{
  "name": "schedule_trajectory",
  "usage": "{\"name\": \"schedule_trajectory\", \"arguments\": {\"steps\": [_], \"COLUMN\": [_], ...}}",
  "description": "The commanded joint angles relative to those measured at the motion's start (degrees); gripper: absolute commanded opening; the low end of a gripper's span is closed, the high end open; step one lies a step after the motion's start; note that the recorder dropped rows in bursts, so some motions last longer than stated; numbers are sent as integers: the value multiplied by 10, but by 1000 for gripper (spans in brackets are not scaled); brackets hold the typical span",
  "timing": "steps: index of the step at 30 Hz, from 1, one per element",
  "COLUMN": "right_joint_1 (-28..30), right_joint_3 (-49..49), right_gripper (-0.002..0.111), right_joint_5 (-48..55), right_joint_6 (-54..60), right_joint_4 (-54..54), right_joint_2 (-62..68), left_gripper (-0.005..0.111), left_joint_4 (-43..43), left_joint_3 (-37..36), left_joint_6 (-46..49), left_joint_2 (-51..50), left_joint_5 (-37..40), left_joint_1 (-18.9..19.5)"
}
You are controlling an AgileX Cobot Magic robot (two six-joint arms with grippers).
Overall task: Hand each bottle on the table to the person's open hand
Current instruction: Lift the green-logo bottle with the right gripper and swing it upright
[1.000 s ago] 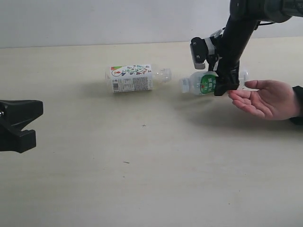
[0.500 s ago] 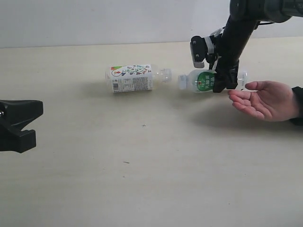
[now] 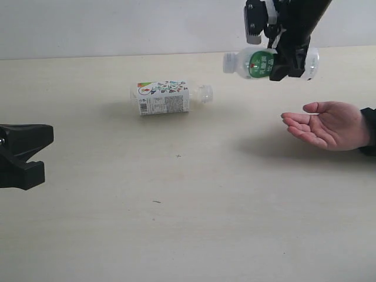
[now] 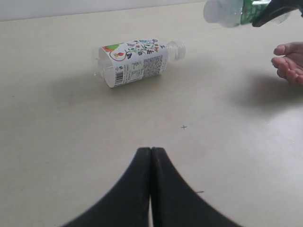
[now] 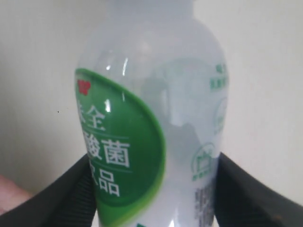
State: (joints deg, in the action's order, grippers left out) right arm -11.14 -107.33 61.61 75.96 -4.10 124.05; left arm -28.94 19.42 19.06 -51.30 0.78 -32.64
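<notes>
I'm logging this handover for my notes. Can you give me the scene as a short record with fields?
Held bottle: green-label bottle, sideways in the air, right jaws shut on it
On table: floral-label bottle, lying on its side
Person's hand: open, palm up, empty
Left jaws: shut, holding nothing

Pretty sure this is a robot lab or test room, not somebody's home. I'm set up at a wide pale wood-look bench (image 3: 176,235) with a plain white wall (image 3: 117,29) right behind it, the surface marked with a few dark specks. My black fingers (image 4: 132,198) sit at one edge, my other arm (image 3: 302,17) reaches in up top with a camera unit (image 3: 254,16) strapped on, and a person's hand (image 3: 329,124) is held out palm-up
</notes>
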Motion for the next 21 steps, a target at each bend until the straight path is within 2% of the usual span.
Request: {"name": "schedule_trajectory", "arguments": {"steps": [1, 8, 18, 21], "right_joint_1": [-2, -2, -2, -2], "right_joint_3": [-4, -4, -4, 0], "right_gripper": [0, 0, 0, 0], "right_joint_5": [37, 84, 84, 84], "right_joint_6": [-110, -263, -657, -727], "right_joint_4": [1, 2, 74, 75], "right_joint_2": [-45, -106, -143, -146], "left_gripper": [0, 0, 0, 0], "left_joint_4": [-2, -2, -2, -2], "left_joint_3": [-2, -2, -2, -2], "left_joint_6": [2, 2, 2, 2], "left_joint_2": [2, 2, 2, 2], "left_joint_5": [-4, -4, -4, -4], "left_joint_1": [1, 1, 1, 1]}}
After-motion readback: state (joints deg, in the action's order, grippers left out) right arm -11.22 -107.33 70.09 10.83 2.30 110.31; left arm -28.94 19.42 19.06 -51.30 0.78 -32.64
